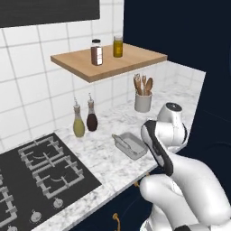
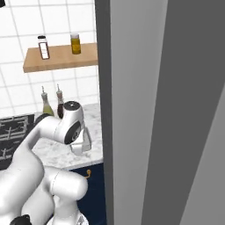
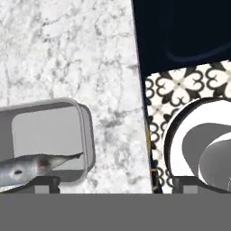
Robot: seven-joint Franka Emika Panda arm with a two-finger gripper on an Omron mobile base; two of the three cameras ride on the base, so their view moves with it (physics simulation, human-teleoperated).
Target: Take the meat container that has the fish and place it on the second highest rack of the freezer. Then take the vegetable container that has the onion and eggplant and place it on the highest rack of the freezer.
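The meat container (image 1: 131, 145) is a shallow grey tray near the front edge of the marble counter (image 1: 97, 155). In the hand view its rim (image 3: 88, 131) fills the lower left, and the silvery fish (image 3: 31, 164) lies inside. My gripper (image 3: 115, 185) is open and empty above the counter's front edge. Its left fingertip (image 3: 45, 182) is over the tray's near corner. The hand (image 2: 81, 144) points down at the counter. The freezer (image 2: 167, 110) shows as a tall grey panel on the right, its racks hidden. The vegetable container, onion and eggplant are out of view.
A gas hob (image 1: 40, 173) lies left of the tray. Two bottles (image 1: 85, 119) and a utensil jar (image 1: 143, 100) stand at the back. A wooden shelf (image 1: 108, 61) carrying two jars hangs above. Navy cabinets (image 2: 94, 189) sit below the counter, and patterned floor (image 3: 180, 85) beyond its edge.
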